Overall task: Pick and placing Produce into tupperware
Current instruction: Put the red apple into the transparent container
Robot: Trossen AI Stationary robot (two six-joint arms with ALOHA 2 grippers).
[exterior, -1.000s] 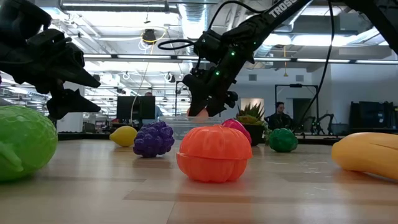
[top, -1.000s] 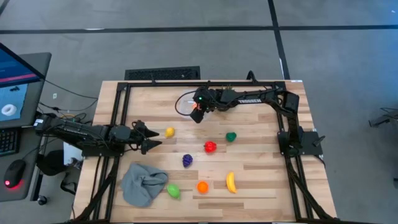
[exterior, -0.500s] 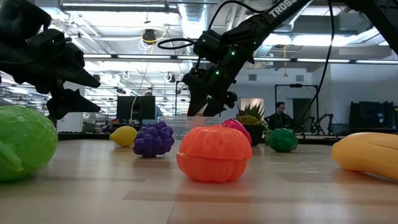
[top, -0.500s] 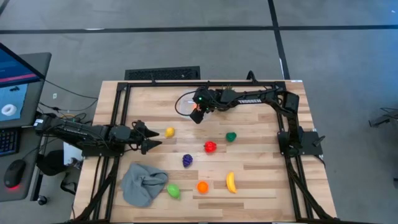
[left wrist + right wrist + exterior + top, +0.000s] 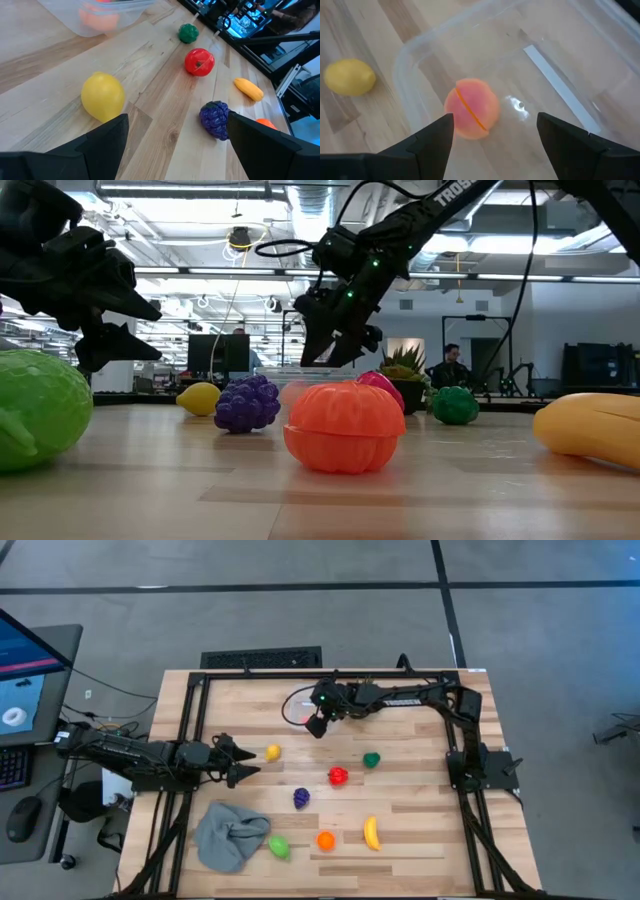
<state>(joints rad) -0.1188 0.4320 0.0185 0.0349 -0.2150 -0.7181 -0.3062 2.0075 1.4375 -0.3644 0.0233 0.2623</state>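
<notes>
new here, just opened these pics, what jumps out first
The right gripper hangs open over the clear tupperware at the table's far side, with a peach lying loose inside it. Bright toy produce dots the wood: a lemon just ahead of the waiting, open left gripper, plus purple grapes and a banana nearer the front.

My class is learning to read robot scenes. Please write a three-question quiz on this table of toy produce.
1. True or false: the right gripper holds the peach.
2. What lies in front of the left gripper? A) lemon B) banana C) cloth
3. Fill in: the peach lies inside the ____.

Key: 1 false, open above it; 2 A; 3 tupperware.
</notes>
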